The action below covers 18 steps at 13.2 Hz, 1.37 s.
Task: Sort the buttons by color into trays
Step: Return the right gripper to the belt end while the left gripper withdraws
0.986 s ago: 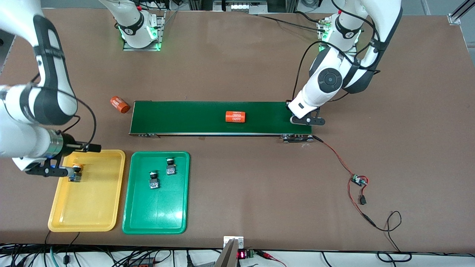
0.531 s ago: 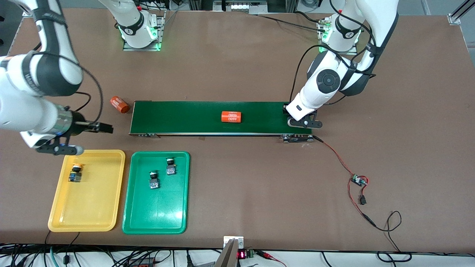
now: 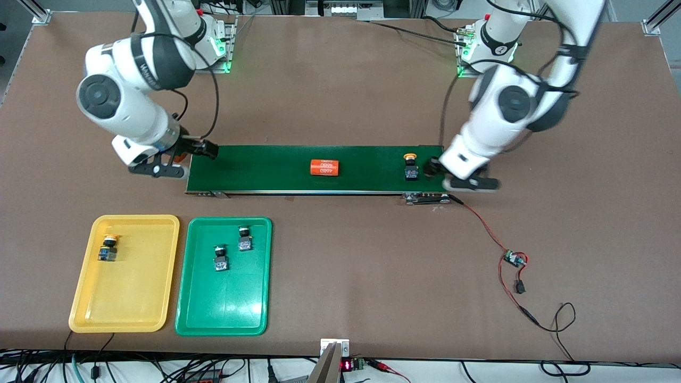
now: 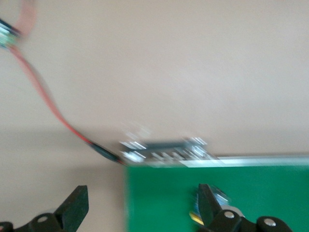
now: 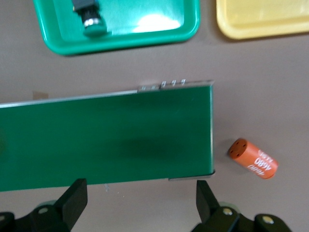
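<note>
A wide brown table (image 3: 340, 96) fills the view — cables (image 3: 159, 369) crowd its near edge.

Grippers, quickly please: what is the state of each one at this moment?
Left gripper: open, holding nothing, at the conveyor belt's end beside the yellow button.
Right gripper: open, holding nothing, at the belt's right-arm end.

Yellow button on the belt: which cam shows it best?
Front view: the yellow button stands whole on the conveyor belt, beside the open left end effector. Left wrist view shows only a blurred sliver; right wrist view doesn't show it.
</note>
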Tool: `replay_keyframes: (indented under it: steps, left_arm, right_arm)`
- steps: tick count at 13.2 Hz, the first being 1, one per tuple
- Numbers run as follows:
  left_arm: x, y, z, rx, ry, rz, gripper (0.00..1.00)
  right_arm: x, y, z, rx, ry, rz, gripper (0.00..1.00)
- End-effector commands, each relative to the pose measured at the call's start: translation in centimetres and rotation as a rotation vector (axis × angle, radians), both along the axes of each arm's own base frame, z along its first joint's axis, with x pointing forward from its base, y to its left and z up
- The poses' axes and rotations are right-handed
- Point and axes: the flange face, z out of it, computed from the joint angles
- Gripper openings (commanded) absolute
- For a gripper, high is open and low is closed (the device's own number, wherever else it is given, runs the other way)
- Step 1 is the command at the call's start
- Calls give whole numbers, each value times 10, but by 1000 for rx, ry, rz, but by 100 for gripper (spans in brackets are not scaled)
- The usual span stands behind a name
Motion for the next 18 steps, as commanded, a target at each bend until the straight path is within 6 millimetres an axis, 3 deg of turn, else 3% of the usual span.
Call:
replay_keyframes:
  steps: [1,5,7,9,12,14,18]
  left_arm:
    - [32,69,38,42,4,-41,100]
    - [51,115,106,60,93,-17,100]
    - [57,140,152,65,109,19,100]
    - [58,149,197,66,114,36,100]
    - [57,163,232,122,61,5,100]
    - [49,157,254,115,45,-11,100]
    - [40,174,270,105,25,19,100]
  right_arm:
    - [-32,23,-22,12,-63,23,100]
    - [-43,40,-42,8,-66,43,100]
    - [-42,44,-45,7,-82,59,100]
    - [-42,49,-48,8,-84,56,100]
    - [-42,47,-47,-2,-70,5,100]
    - [-40,46,-47,-2,-70,9,100]
    - [-37,45,-53,-32,-76,52,100]
